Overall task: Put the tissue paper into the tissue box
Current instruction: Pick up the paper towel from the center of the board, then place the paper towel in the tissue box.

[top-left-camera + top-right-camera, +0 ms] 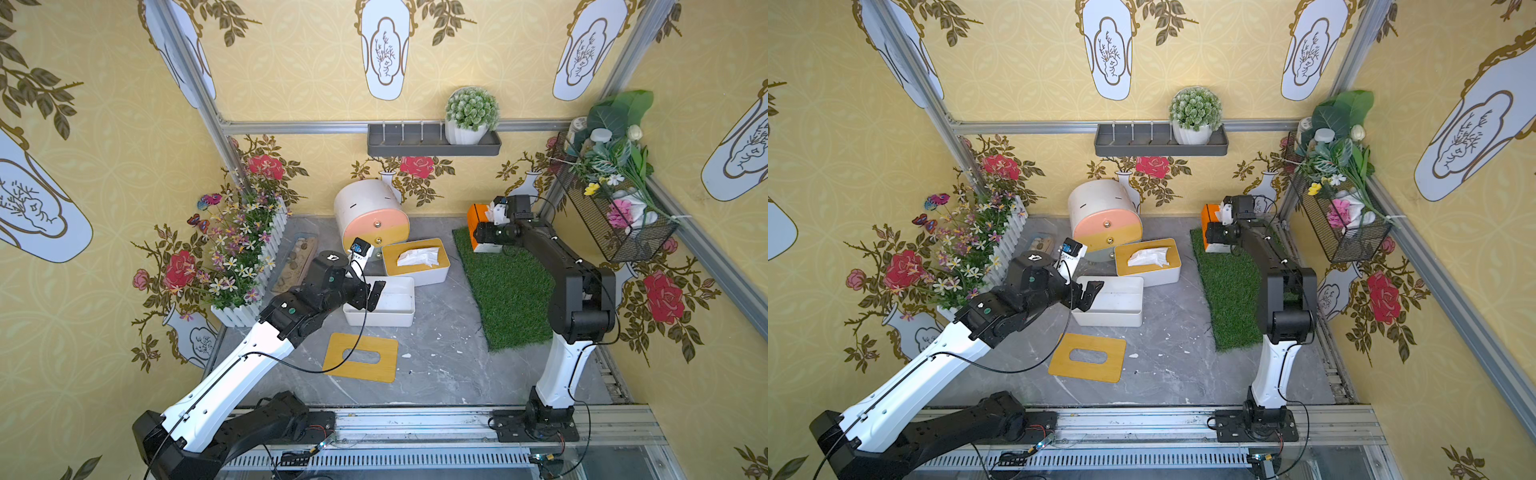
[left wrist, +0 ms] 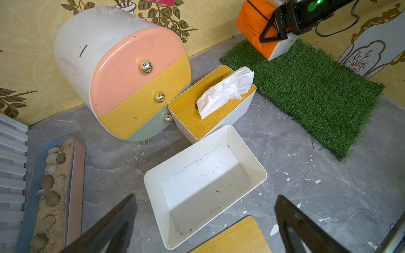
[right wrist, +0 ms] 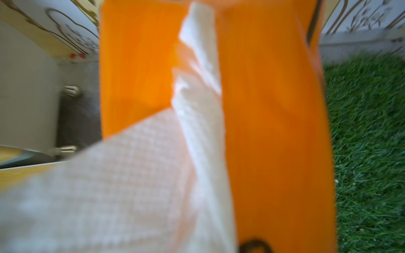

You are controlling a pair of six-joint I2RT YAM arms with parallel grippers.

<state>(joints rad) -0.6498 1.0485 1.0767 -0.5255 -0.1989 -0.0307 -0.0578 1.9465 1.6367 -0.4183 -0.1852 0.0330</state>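
Left jaws spread wide above left end of open tissue box [image 1: 380, 319], mid-worktop | right jaws at orange tissue pack [image 1: 473, 219], grip cannot be told | pack on grass mat [image 1: 511, 299], far right | wooden lid [image 1: 361, 372] lies near of box

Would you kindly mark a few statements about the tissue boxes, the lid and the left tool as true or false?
1. The open white box holds no tissue. True.
2. The loose wooden lid sits on that box. False: it lies on the floor beside it.
3. A tissue sticks out of the lidded box. True.
4. The orange pack stands on bare floor. False: it stands on the grass mat.
5. The left tool is shut. False: its jaws stand wide open.
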